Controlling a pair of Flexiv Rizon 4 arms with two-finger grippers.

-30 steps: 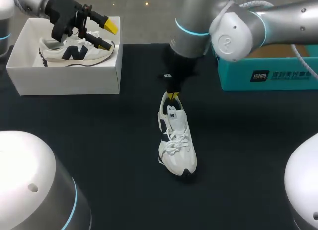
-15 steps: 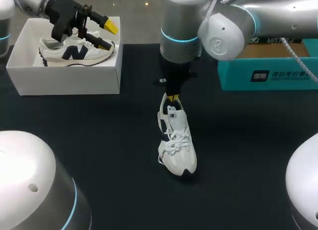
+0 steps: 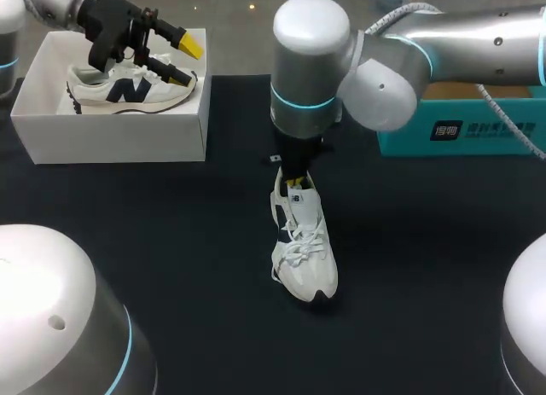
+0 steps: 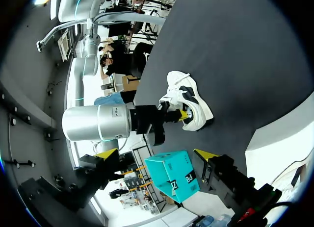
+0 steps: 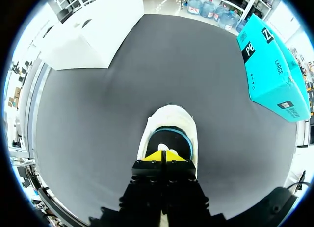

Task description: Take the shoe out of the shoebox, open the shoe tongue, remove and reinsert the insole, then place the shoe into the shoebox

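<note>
A white shoe point(image 3: 304, 246) with dark trim lies on the black table, toe toward me. My right gripper point(image 3: 294, 181) stands over its heel end, shut, its yellow tips pressed together at the rim of the opening. In the right wrist view the gripper point(image 5: 162, 157) is just above the shoe point(image 5: 171, 120), whose dark blue insole point(image 5: 168, 138) shows; a small white bit of the shoe touches the tips, and I cannot tell whether it is pinched. My left gripper point(image 3: 187, 60) hangs open over a second shoe point(image 3: 128, 90) inside the white shoebox point(image 3: 111, 135). From the left wrist view, the table shoe point(image 4: 190, 100) lies far ahead.
A teal box point(image 3: 461, 126) stands at the table's back right, close behind my right arm; it also shows in the right wrist view as the teal box point(image 5: 272, 70) off to one side. Black table point(image 3: 171, 241) stretches bare around the shoe.
My right arm has swung its wrist leftward over the shoe, and its shut gripper has come down a little onto the heel opening. The left arm and both shoes have stayed put.
</note>
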